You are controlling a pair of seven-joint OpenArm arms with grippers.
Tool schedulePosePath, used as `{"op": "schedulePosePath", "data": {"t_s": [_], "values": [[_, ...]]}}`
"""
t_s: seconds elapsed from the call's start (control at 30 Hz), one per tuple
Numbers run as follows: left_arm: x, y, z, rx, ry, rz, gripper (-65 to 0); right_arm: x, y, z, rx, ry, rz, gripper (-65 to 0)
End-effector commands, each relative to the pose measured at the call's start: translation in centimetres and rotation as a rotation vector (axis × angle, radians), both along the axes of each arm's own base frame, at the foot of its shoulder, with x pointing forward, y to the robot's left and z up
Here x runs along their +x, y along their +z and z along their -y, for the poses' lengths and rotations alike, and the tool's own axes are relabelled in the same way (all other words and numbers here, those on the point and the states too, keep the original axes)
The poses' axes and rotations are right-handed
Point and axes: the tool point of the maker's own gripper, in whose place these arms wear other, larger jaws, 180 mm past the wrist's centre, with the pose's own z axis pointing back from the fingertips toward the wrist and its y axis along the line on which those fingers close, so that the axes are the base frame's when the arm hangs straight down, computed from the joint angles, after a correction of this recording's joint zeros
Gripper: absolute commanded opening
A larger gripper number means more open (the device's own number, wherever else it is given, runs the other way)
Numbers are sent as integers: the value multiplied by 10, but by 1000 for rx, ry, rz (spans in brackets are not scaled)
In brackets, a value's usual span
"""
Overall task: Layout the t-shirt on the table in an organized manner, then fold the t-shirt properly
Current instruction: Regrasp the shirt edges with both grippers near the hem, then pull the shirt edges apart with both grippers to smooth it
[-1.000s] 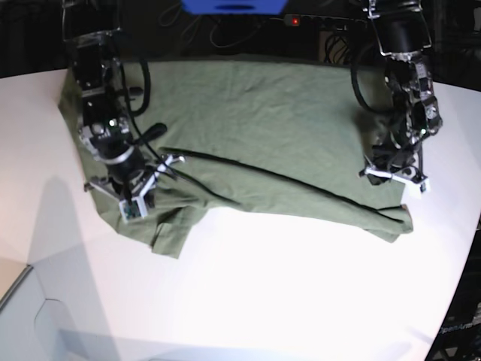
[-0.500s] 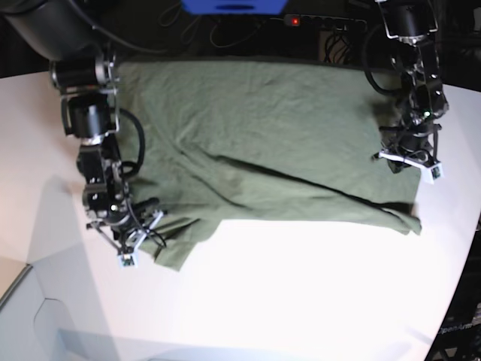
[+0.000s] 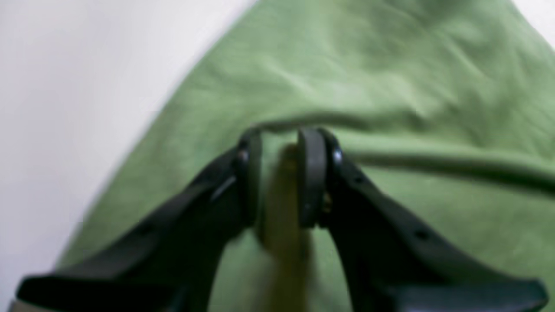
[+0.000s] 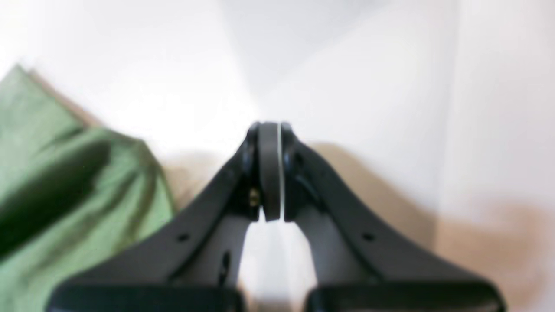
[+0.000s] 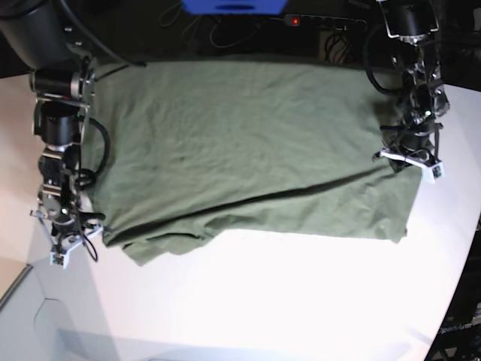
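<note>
While the shirt [image 5: 248,143] lies flat, both hands sit at its sides.
Left hand [image 3: 279,173] pinches cloth; right hand [image 4: 269,171] is closed, empty, over the desk [image 4: 368,78].

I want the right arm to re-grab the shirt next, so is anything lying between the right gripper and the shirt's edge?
Nothing visible does. The right gripper, shut and empty, hangs over the bare white table; the olive-green cotton t-shirt lies just beside it.

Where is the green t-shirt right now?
In the base view the t-shirt lies spread across the far half of the white table, between the two arms. The left end effector sits at its right edge.
</note>
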Motion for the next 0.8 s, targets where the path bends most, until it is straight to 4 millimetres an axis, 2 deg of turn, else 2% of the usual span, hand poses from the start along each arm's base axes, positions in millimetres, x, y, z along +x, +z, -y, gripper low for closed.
{"op": "schedulePosePath", "data": {"t_s": [0.0,0.03,0.17,0.23,0.3,0.37,0.53,0.6,0.67,0.77], "values": [[-12,-11,-1,-9,11,-76,-498,14,27,-4,-12,34,80,-650],[-8,-4,0,-8,9,-55,-498,14,32,-17,-6,68,102,-650],[14,35,10,-60,-4,77,-498,-2,39,-41,-7,126,98,-650],[22,53,15,-75,-14,132,-498,-10,40,-61,14,156,96,-650],[28,59,15,-76,-15,149,-498,-22,38,-73,22,180,76,-650],[42,65,12,-64,-11,167,-498,-35,36,-81,25,192,61,-650],[60,26,-1,-79,38,61,-499,-63,25,-99,45,207,46,-650],[58,14,-2,-85,46,23,-500,-67,22,-99,45,207,39,-650],[54,11,-1,-82,40,11,-500,-68,22,-98,41,207,38,-650],[15,-20,4,-98,32,-104,-500,-69,22,-94,39,201,39,-650]]}}
